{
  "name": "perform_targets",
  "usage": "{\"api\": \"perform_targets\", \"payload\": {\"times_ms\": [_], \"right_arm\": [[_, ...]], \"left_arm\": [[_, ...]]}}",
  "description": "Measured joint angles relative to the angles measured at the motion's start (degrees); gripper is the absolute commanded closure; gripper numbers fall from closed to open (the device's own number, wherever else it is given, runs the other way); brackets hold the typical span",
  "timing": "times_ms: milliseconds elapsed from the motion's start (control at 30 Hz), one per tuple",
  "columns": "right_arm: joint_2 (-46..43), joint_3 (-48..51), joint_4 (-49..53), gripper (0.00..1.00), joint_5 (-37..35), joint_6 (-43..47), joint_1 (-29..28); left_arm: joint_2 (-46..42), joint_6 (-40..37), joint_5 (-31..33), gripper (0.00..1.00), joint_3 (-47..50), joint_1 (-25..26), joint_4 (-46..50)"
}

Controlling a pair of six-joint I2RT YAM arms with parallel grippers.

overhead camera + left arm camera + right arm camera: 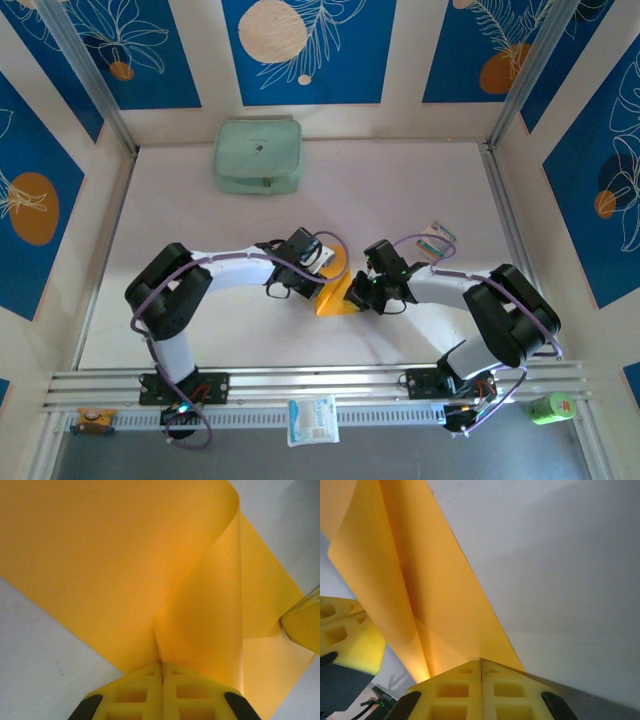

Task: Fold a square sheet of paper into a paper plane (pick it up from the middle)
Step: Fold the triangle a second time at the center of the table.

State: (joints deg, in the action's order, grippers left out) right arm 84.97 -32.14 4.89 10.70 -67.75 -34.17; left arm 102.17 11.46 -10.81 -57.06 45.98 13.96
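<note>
The square sheet of paper (335, 298) is orange-yellow and sits mid-table between both arms, partly folded and lifted. In the left wrist view the paper (110, 555) curls up in a loose fold, and a crease runs down into my left gripper (162, 666), whose yellow jaws are shut on it. My right gripper (481, 661) is also shut, pinching the paper (435, 595) at an edge above the white table. From above, the left gripper (322, 272) and the right gripper (357, 292) nearly touch over the sheet. The paper plane as a finished dart is not in view.
A pale green zipped pouch (258, 156) lies at the back of the table. A small striped card (437, 241) lies just behind the right forearm. A white-and-blue packet (313, 418) and a green item (549, 407) rest by the front rail.
</note>
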Motion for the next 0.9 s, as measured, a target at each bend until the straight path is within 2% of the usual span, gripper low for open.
{"api": "perform_targets", "payload": {"times_ms": [900], "right_arm": [[0.33,-0.15,-0.17,0.94,0.22,0.04,0.0]], "left_arm": [[1.03,-0.02,-0.04,1.0,-0.72,-0.02,-0.57]]}}
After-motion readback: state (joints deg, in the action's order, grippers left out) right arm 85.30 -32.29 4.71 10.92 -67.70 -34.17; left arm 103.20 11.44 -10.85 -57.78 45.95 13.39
